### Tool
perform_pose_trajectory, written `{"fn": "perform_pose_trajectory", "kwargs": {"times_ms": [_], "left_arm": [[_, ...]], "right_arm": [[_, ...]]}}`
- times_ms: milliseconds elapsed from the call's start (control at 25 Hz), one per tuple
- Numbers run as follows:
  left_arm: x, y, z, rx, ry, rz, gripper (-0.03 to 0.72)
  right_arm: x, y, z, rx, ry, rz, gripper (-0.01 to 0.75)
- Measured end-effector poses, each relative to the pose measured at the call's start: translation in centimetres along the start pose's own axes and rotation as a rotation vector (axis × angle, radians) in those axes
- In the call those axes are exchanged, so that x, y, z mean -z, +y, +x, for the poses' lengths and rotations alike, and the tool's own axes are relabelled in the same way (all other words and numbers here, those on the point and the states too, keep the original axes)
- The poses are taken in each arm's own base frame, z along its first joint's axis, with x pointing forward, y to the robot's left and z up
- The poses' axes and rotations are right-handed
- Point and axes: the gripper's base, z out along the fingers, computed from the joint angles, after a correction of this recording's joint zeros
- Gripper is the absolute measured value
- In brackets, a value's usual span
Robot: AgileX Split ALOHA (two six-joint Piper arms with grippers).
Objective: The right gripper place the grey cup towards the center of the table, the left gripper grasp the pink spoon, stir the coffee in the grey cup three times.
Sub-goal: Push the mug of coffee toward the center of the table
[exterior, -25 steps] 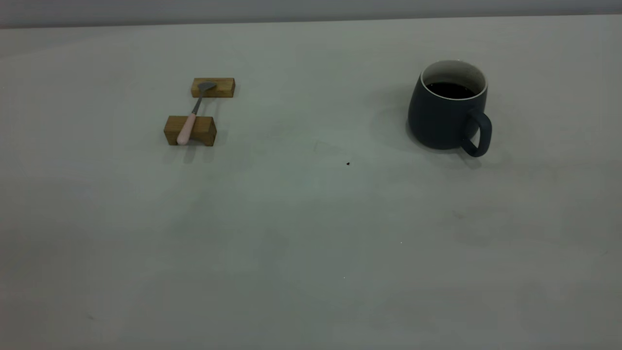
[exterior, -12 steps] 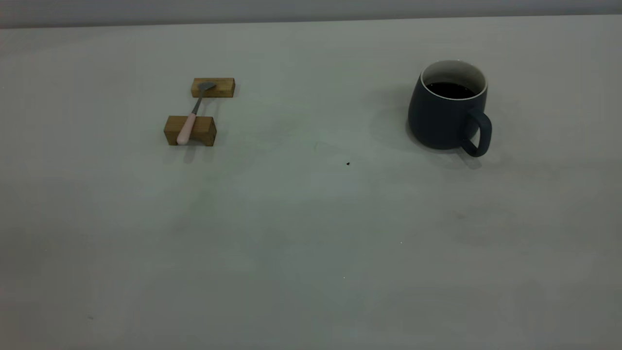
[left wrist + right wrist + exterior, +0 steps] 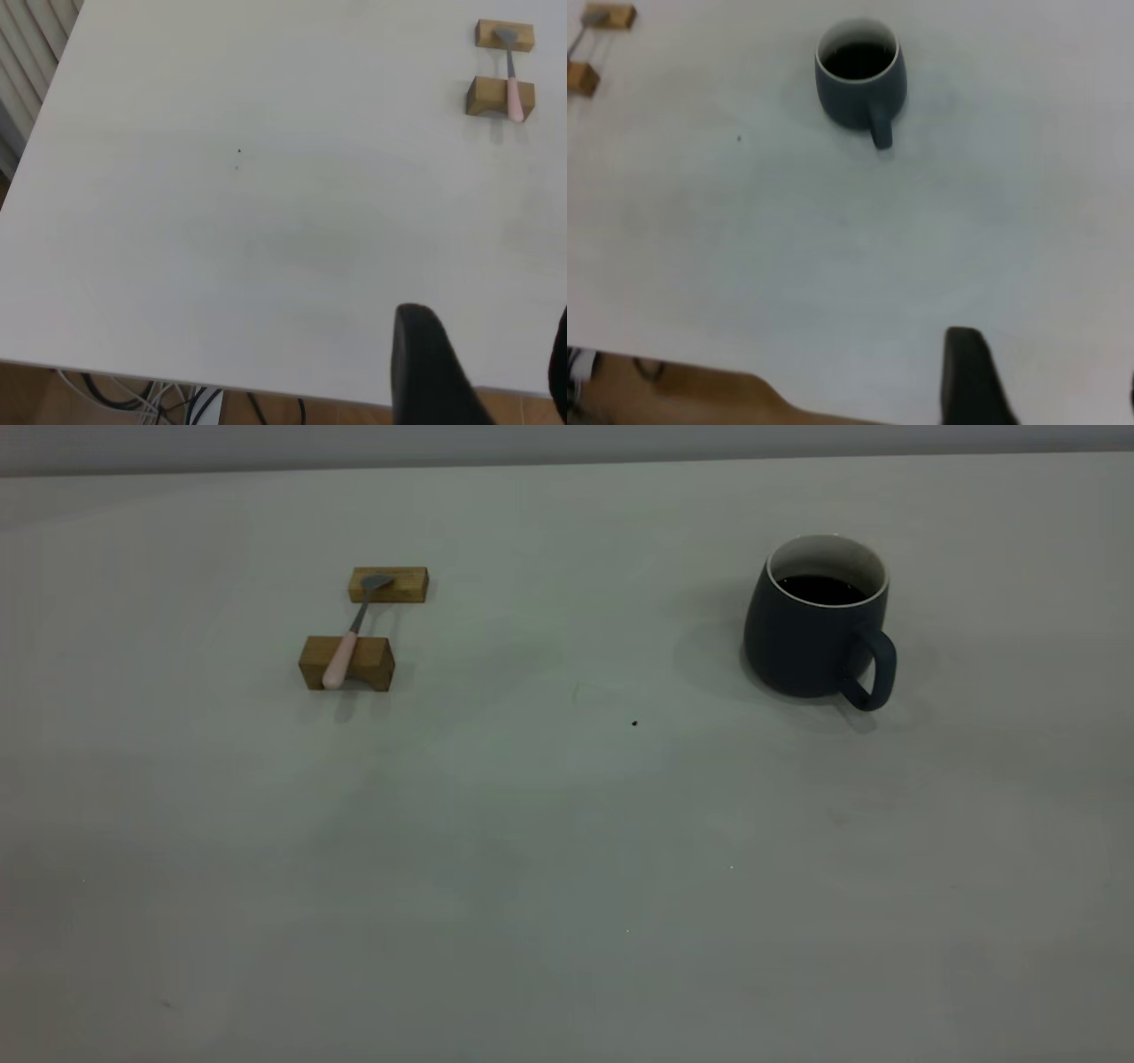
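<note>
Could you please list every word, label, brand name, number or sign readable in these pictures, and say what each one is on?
None: no view shows any readable text.
Rounded dark slate-grey cup: plain, no logo or print.
Slim pink-handled metal spoon: no marking visible.
Two brown wooden blocks: bare wood.
Pale grey-white table: only a few tiny specks, not characters.

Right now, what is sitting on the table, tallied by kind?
Wooden blocks: 2, far and near
Spoons: 1, the pink spoon lying across both blocks
Cups: 1, the grey cup holding coffee
Total: 4 things on the table
</note>
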Motion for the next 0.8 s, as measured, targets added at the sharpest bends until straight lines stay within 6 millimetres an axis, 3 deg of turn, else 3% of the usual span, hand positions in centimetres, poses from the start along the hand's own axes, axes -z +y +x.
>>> {"fn": "perform_pose_trajectory", "kwargs": {"times_ms": [160,280,560,800], "left_arm": [[0.0,0.0,0.0,0.000,0.000,0.000,0.411],[0.0,0.0,0.0,0.000,0.000,0.000,0.411],[0.0,0.0,0.0,0.000,0.000,0.000,0.411],[0.0,0.0,0.0,0.000,0.000,0.000,0.411]], "right_arm": [[-5.0,-0.8,-4.5,-0.015,0.132,-0.002,0.598],[-9.9,-1.6,-6.1,-0.019,0.203,0.006,0.620],[-20.0,-2.4,-5.6,0.004,0.399,-0.022,0.621],[-26.8,0.0,-5.1,0.115,0.500,-0.084,0.621]]}}
